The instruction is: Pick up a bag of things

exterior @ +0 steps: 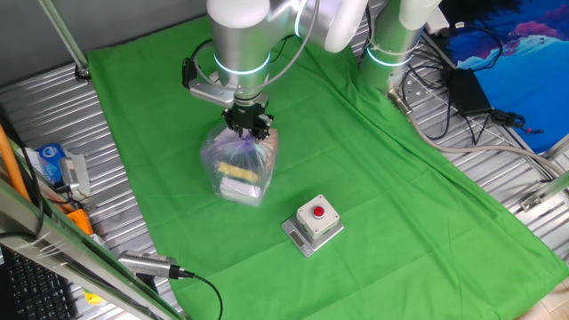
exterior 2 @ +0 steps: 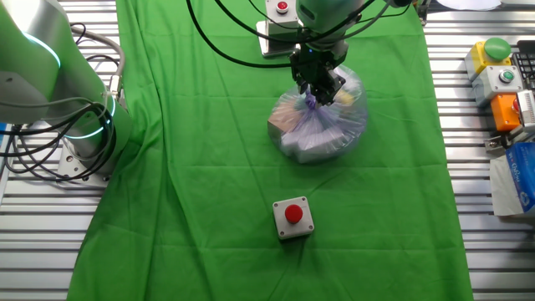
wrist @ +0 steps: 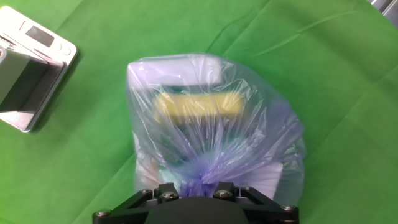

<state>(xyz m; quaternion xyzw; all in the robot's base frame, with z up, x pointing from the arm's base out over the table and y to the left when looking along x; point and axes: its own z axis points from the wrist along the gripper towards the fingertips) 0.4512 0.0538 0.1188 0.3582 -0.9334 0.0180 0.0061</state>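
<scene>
I am holding the bag of things (exterior: 238,165) near the tabletop middle; gripper (exterior: 246,127) jaws are pinching its gathered top. Thin plastic may be slipping out while lifting.

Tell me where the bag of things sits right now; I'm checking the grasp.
In one fixed view the bag of things stands mid-cloth, its gathered top at the end effector, with the red-button box to its lower right.
</scene>
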